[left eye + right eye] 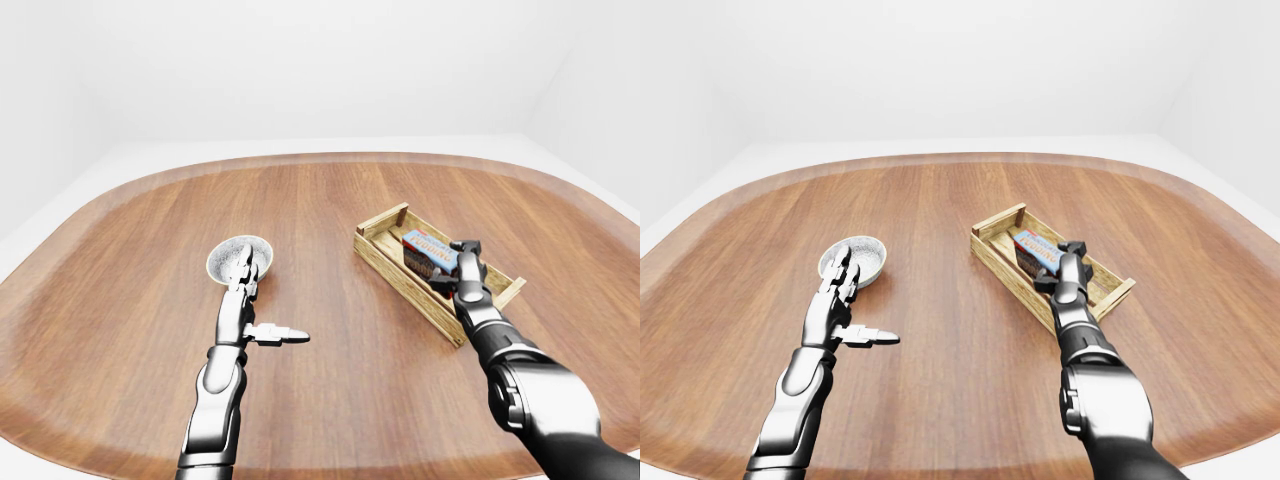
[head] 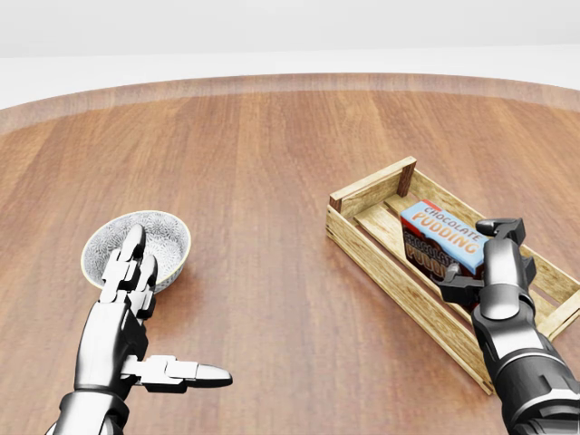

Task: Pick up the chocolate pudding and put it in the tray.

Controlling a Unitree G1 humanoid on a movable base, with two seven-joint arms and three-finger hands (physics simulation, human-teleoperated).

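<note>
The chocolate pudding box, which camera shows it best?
The head view: the chocolate pudding appears largest there, its label readable, inside the tray with the right hand around it. The left-eye and right-eye views show the same box small, label blurred, partly covered by that hand.

Smooth, satin reddish-brown wooden table (image 2: 272, 163); rough pale slatted wooden tray (image 2: 381, 249); glossy printed blue-and-brown cardboard pudding box (image 2: 442, 237); glazed patterned ceramic bowl (image 2: 163, 237).
</note>
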